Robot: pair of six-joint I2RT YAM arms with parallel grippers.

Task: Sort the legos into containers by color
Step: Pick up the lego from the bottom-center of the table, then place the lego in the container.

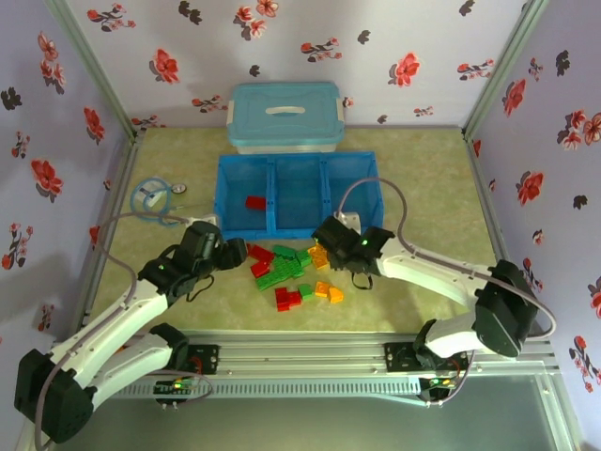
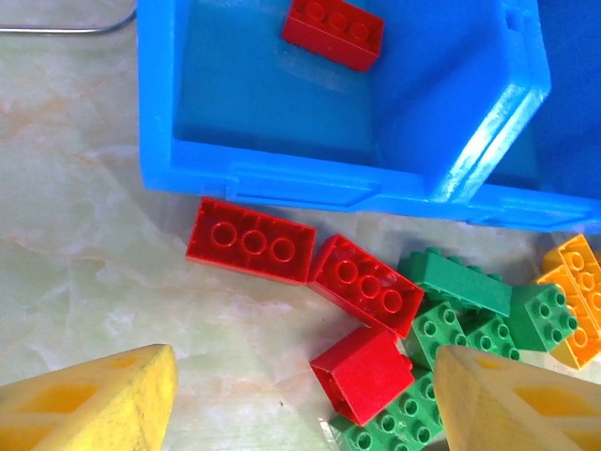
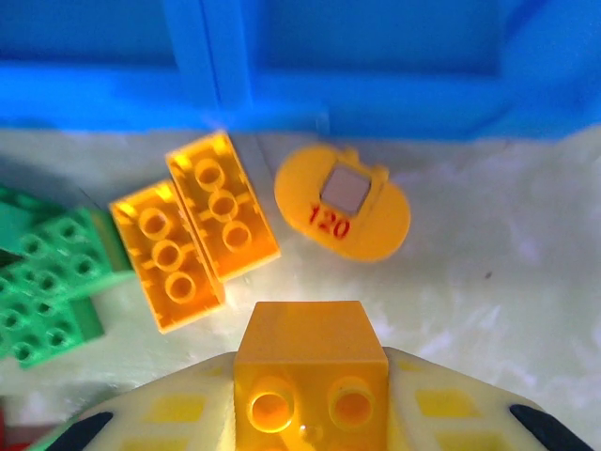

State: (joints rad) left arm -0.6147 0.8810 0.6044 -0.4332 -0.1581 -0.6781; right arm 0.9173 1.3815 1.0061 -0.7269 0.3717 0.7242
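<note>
**Setting:** floral-papered enclosure; pale green marbled table.

**Containers:** blue three-compartment tray mid-table, with a lidded pale-blue box behind it. One red brick lies in the left compartment.

**Loose legos:** red, green and orange, heaped on the table just before the tray's near wall.

**Right gripper:** closed on a small orange brick, held near the tray wall above two orange bricks and a round orange token marked 120.

**Left gripper:** jaws apart, holding nothing, over the red bricks.

**Handling, as judged:** light, rigid, smooth-walled plastic. Best pinched across opposite flat sides, not the studs, since a corner grip may slip.
</note>
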